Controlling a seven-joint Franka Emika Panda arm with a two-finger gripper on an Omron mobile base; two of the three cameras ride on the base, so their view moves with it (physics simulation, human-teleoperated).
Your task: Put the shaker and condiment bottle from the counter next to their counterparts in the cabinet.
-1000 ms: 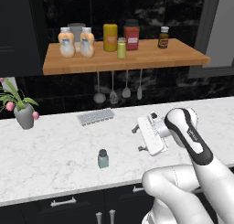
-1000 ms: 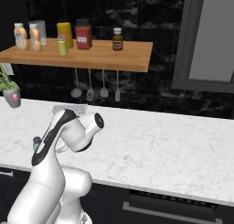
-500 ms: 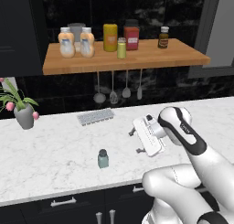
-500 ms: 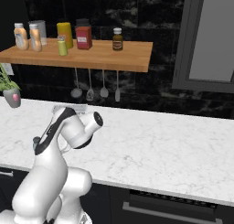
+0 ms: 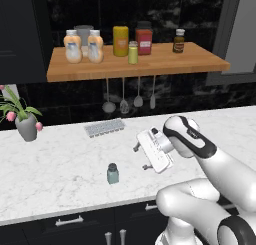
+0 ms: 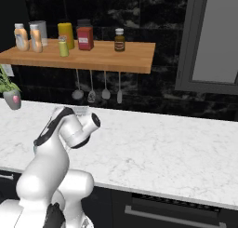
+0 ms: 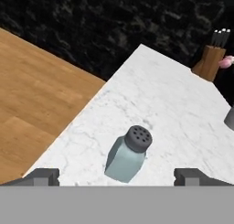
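Shaker [image 5: 113,173] stands upright near the worktop's [image 5: 60,164] front edge, ungrasped. Gripper [image 5: 140,156] hovers near it, fingers spread wide. Two orange bottles [image 5: 73,46] already stand together on the shelf [image 5: 165,63], so the bottle seems done; shaker remains.

A black marble wall [image 6: 153,17] rises at the far side. Dark drawer fronts [image 5: 65,224] sit near, and wooden floor [image 7: 32,104] lies below.

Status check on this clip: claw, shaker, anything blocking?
Claw open, empty, aimed at shaker. Shaker upright on counter, not gripped. Nothing between them.
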